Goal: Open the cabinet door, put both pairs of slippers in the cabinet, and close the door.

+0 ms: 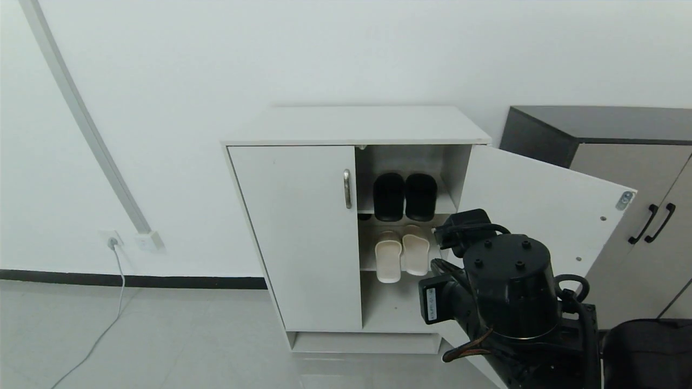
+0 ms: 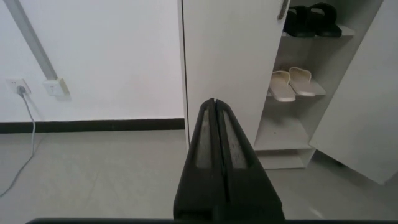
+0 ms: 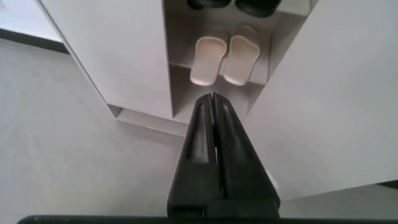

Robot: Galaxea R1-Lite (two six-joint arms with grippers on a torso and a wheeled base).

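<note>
White laminate makes up the cabinet [image 1: 357, 127] in the head view: its left door [image 1: 297, 232] is shut, with a metal handle [image 1: 347, 189] near the inner edge, and its right door [image 1: 540, 200] stands swung wide open. The black slippers [image 1: 404, 195] sit side by side on the upper shelf [image 1: 446, 205]. The cream slippers [image 1: 403, 254] lie side by side on the middle shelf [image 1: 367, 265] just below, reaching over its front edge. The right arm [image 1: 508, 286] is in front of the lower part of the open door, and a dark cabinet [image 1: 621, 162] stands just beyond that door. A wall socket [image 1: 111, 237] with a cable plugged in sits low on the wall, well apart on the other side. In the left wrist view the left hand [image 2: 214, 102] is clenched, finger flat against finger, grasping no object. It hangs over the floor [image 2: 93, 168], well apart from the cabinet (both pairs, black [image 2: 311, 18] and cream [image 2: 297, 84], show on their shelves behind it). In the right wrist view the right hand [image 3: 213, 96] is likewise clenched on itself. It is near the open compartment, beside the open door [image 3: 336, 112], and apart from the cream slippers [image 3: 224, 59] ahead of it.
</note>
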